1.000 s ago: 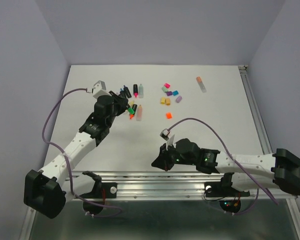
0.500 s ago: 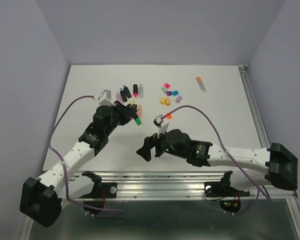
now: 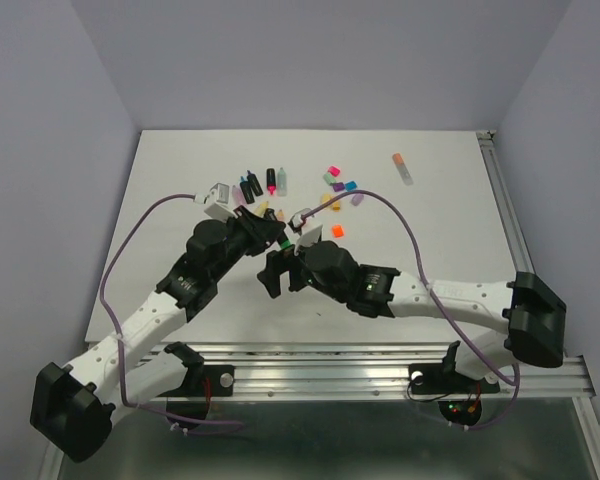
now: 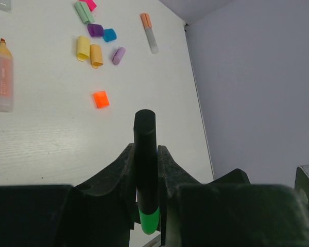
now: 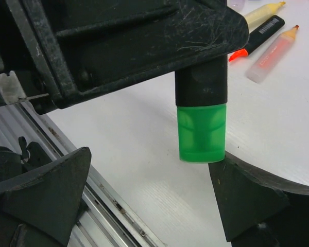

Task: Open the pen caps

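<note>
Left gripper clamped on black pen. Right gripper jaws apart, flanking green cap. It should close squarely on the cap only, then pull straight off.

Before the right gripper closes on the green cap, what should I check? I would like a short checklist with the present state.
1. Left gripper shut on the black pen: ok.
2. Green cap on the pen and exposed beyond the left fingers: ok.
3. Right gripper open: ok.
4. Cap centred between the right fingers: not ok; it sits close to one finger and far from the other.
5. Loose pens lie apart from the grasp: ok.
</note>
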{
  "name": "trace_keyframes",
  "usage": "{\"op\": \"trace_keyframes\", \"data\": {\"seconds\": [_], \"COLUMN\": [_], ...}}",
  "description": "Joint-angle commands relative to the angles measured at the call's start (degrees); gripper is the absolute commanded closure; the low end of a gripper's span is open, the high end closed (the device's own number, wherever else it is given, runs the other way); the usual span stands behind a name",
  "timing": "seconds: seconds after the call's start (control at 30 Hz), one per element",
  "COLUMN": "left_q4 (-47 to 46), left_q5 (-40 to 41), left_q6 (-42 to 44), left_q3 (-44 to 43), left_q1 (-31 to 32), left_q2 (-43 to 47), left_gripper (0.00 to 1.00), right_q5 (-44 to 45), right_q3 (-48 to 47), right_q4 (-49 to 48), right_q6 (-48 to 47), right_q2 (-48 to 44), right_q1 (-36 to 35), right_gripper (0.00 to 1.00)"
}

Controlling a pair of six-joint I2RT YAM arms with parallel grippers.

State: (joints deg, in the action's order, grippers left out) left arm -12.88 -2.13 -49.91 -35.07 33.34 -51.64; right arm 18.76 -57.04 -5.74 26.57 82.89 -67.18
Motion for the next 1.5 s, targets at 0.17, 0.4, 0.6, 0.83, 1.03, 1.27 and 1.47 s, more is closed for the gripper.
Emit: {"op": "trace_keyframes", "data": {"seconds": [0.17, 0.4, 0.6, 0.83, 1.03, 1.27, 1.47], "left_q4": [-2.14, -1.0, -1.0, -1.7, -1.53, -1.44, -0.56], "left_q5": [-0.33, 0.55, 0.9, -0.24, 0.37, 3.61, 6.96], "left_q6": [0.43, 0.61, 0.87, 1.31, 2.27, 4.56, 8.33], "left_q3": [0.79, 0.79, 0.27, -0.26, -0.96, -2.37, -6.58], "left_q1": [0.93, 1.11, 1.2, 1.2, 1.2, 1.2, -1.34], "left_q2": [2.42, 2.77, 2.16, 1.28, 1.45, -0.56, -6.01], "left_gripper": [1.0, 1.0, 1.0, 1.0, 1.0, 1.0, 1.0], "right_q5": [4.0, 2.86, -2.06, -2.85, -3.39, -5.74, -15.49], "right_q3": [-6.07, -7.04, -6.69, -6.42, -6.25, 0.06, 15.42], "right_q4": [0.99, 1.78, 1.08, -0.15, 0.29, -0.32, -5.68], "right_q6": [-0.99, -1.87, -2.48, -3.27, -3.8, -2.4, 3.13], "right_q2": [0.87, 1.48, 1.04, 1.13, 0.87, -1.76, -8.26], "right_q1": [1.79, 3.1, 3.19, 3.11, 3.19, 3.11, 3.02], "right_gripper": [0.0, 0.07, 0.28, 0.4, 0.73, 0.99, 0.99]}}
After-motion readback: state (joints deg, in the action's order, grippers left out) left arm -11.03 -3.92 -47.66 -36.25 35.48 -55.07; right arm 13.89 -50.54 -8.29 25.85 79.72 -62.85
